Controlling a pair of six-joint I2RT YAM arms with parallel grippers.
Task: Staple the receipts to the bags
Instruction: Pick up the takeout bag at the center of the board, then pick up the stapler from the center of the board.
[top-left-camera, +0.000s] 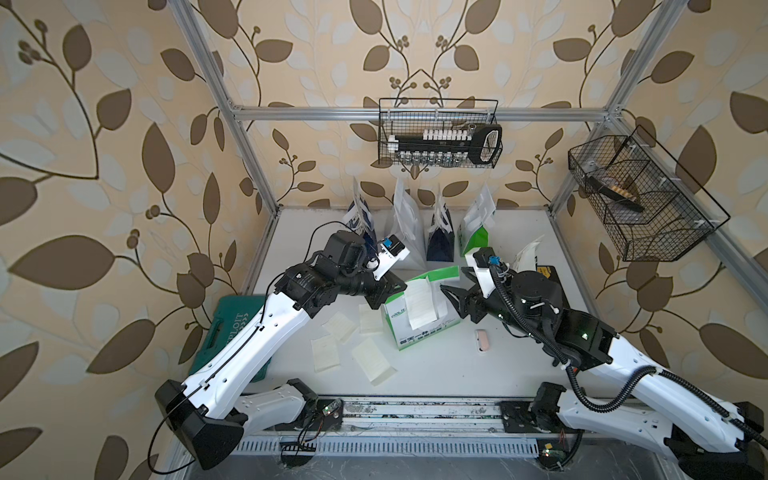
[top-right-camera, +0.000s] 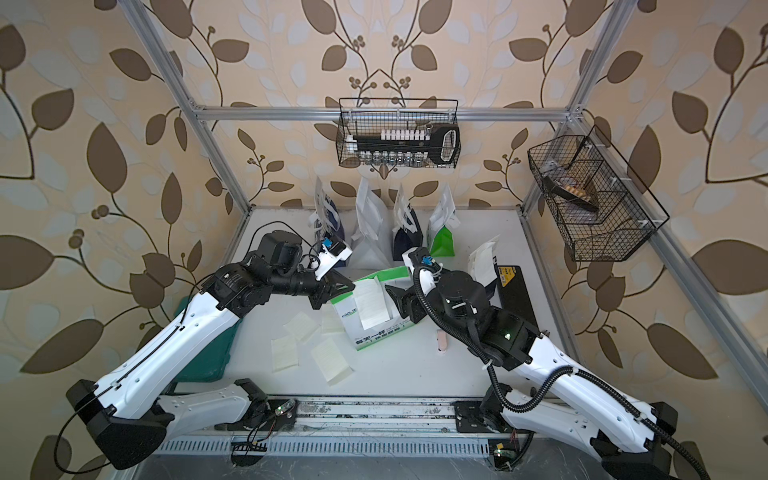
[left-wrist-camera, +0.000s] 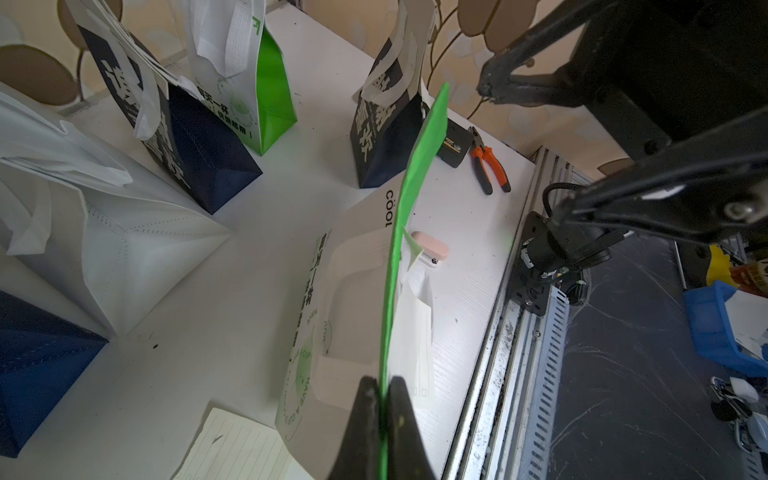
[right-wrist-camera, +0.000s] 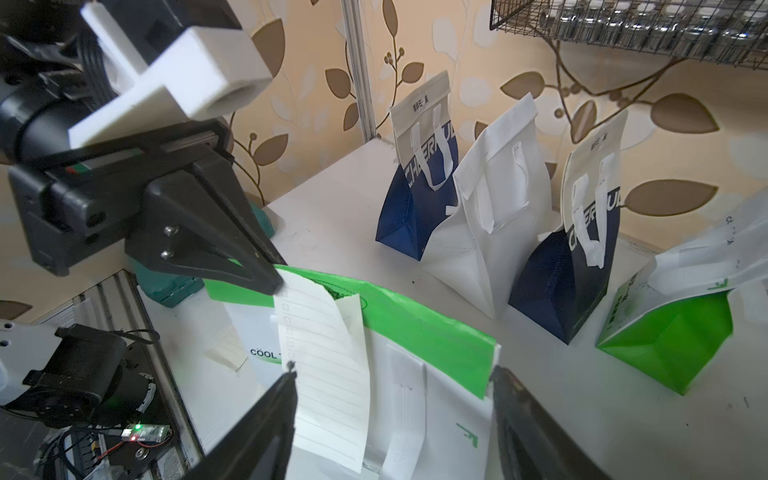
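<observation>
A green-and-white bag (top-left-camera: 419, 338) (top-right-camera: 374, 337) is held upright over the middle of the table with its green top fold raised. My left gripper (left-wrist-camera: 383, 380) (top-left-camera: 395, 289) is shut on that green fold (right-wrist-camera: 415, 332). A lined receipt (top-left-camera: 422, 305) (right-wrist-camera: 328, 365) hangs down the bag's face from the fold. My right gripper (right-wrist-camera: 394, 372) (top-left-camera: 453, 279) stands open at the bag's other end, holding nothing. Several loose receipts (top-left-camera: 374, 360) lie on the table in front of the bag. A small pink stapler (top-left-camera: 482, 340) (left-wrist-camera: 430, 245) lies beside the bag.
More bags stand along the back: navy (top-left-camera: 357, 220), white (top-left-camera: 405, 232), navy (top-left-camera: 440, 243), green-and-white (top-left-camera: 476, 237). A teal case (top-left-camera: 232, 332) lies under the left arm. Orange pliers (left-wrist-camera: 490, 166) and a black box (left-wrist-camera: 451, 143) lie at the right. Wire baskets (top-left-camera: 440, 133) hang above.
</observation>
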